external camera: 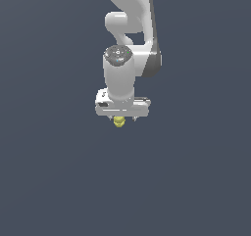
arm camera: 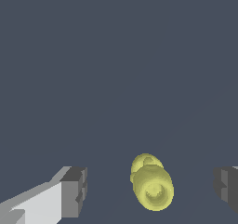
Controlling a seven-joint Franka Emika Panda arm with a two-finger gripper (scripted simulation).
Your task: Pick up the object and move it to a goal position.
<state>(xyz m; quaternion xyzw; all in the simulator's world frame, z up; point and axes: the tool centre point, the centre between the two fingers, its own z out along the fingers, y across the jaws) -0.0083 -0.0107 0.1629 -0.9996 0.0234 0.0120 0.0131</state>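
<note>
The object is a small yellow, lumpy, roundish item. In the wrist view it lies between the two fingers, nearer the one whose dark pad shows at the picture's edge than the other finger. Clear gaps separate it from both, so my gripper is open and holds nothing. In the exterior view the object peeks out just under the white gripper, whose fingertips show on either side of the item.
A plain dark grey surface fills both views around the arm. The white arm rises behind the gripper toward the top of the exterior view.
</note>
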